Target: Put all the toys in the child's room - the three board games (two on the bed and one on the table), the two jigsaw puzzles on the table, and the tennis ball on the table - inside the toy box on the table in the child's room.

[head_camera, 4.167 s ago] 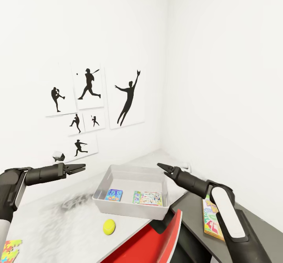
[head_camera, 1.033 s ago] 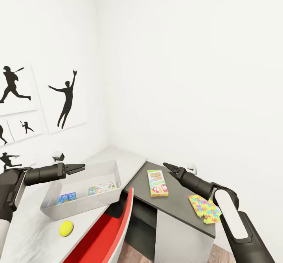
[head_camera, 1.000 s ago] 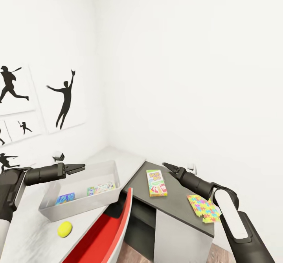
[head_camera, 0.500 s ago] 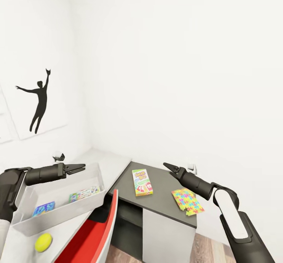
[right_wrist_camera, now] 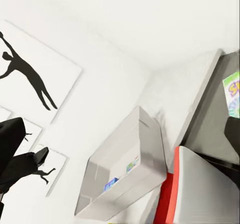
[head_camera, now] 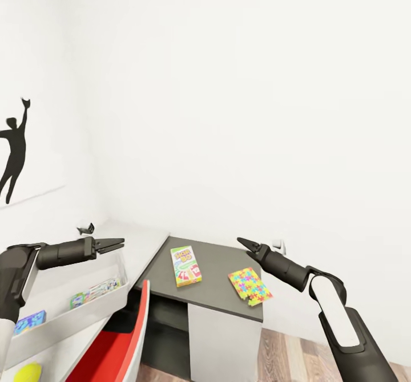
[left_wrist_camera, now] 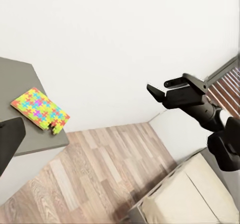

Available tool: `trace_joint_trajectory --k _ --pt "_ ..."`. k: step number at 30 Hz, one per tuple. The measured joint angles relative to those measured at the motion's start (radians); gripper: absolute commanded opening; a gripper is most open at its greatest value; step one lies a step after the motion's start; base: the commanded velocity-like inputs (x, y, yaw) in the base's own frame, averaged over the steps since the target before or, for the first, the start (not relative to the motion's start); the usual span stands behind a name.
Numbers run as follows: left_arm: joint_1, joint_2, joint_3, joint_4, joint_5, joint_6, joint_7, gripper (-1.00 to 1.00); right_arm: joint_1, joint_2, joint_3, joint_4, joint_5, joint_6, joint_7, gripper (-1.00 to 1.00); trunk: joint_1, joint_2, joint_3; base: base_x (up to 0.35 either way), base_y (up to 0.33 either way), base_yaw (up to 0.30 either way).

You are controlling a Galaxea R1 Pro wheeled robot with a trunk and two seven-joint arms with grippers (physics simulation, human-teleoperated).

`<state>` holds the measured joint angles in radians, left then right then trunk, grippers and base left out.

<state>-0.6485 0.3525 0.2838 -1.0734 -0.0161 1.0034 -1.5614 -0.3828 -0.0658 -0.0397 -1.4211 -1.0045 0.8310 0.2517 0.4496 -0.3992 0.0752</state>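
My left gripper hangs at the left of the head frame over the shallow light grey toy box, jaws slightly spread and empty. My right gripper hovers right of centre, its jaws spread open, holding nothing. Between them, on the dark grey corner section of the table, lie the pale green-edged board game box and, near it, the yellow many-coloured jigsaw puzzle slab. The small yellow-green tennis ball sits at lower left, beside a red chair back.
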Motion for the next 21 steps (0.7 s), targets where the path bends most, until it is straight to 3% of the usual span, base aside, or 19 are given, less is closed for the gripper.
trace_joint_trajectory --k 21 --pt "0.0 -0.004 -0.003 0.0 0.0 0.0 0.003 1.0 0.0 -0.004 0.0 0.019 0.0 -0.048 0.004 1.0 0.0 0.0 0.0 0.0 -0.02 -0.277"
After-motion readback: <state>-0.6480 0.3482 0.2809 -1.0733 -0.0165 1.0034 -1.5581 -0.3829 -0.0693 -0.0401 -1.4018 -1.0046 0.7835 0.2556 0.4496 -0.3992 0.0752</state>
